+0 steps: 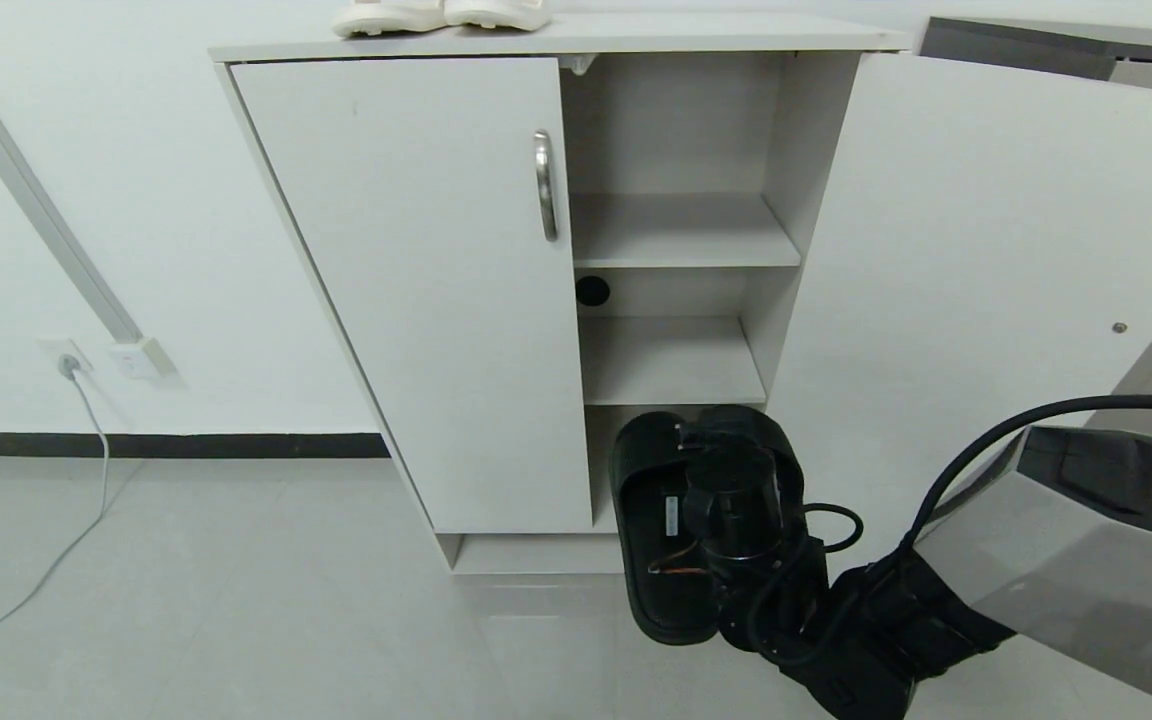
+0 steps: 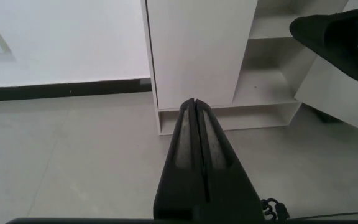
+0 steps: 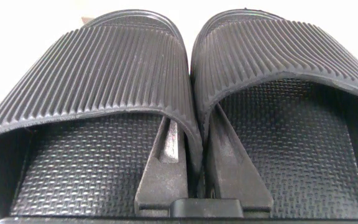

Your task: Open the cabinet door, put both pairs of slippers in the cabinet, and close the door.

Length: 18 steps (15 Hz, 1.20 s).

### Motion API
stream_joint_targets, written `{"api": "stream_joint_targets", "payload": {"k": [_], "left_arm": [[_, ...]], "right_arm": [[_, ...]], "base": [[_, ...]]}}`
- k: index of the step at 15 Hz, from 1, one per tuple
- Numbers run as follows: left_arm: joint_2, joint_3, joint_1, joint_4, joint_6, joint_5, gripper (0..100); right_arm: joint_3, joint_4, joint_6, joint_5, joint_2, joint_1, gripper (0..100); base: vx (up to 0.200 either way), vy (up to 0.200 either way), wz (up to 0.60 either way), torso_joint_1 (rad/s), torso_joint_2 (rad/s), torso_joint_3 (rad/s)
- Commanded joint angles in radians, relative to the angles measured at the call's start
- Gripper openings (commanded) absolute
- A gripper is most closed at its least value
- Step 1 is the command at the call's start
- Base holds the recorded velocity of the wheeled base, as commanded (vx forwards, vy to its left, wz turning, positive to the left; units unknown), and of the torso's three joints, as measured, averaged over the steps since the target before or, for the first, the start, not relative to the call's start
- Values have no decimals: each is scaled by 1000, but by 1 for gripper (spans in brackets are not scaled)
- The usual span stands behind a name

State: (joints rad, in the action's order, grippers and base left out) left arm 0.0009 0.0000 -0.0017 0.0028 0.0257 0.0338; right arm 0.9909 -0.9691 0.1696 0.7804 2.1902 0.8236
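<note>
Pair of black ribbed rubber slippers [image 3: 129, 68] side by side, straps touching; dark right gripper [image 3: 194, 134] clamped on adjoining strap edges, one finger inside each slipper.

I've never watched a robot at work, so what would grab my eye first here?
A pair of black slippers, pinched together by the robot's right tool, hangs low in front of the open right half of the cabinet. A white pair sits on the cabinet's top, above the shut left door.
</note>
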Motion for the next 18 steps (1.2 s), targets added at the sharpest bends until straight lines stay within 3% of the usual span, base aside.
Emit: {"api": "stream_joint_targets", "payload": {"k": [1,6,13,18], "left_arm": [[2,0,0,0,0,0,0],[2,0,0,0,0,0,0],[2,0,0,0,0,0,0],[2,0,0,0,0,0,0]], "right_arm": [[-1,-2,1,-4,8,-1,0],[2,-26,1,-9,11,-1,0],[32,-37,-25,-50,23,-4,0],[14,-141,-70,-44,6,-4,0]], "base": [[0,0,0,0,0,0],[0,0,0,0,0,-22],[0,0,0,2,2,-185],[0,0,0,4,5,-170]]}}
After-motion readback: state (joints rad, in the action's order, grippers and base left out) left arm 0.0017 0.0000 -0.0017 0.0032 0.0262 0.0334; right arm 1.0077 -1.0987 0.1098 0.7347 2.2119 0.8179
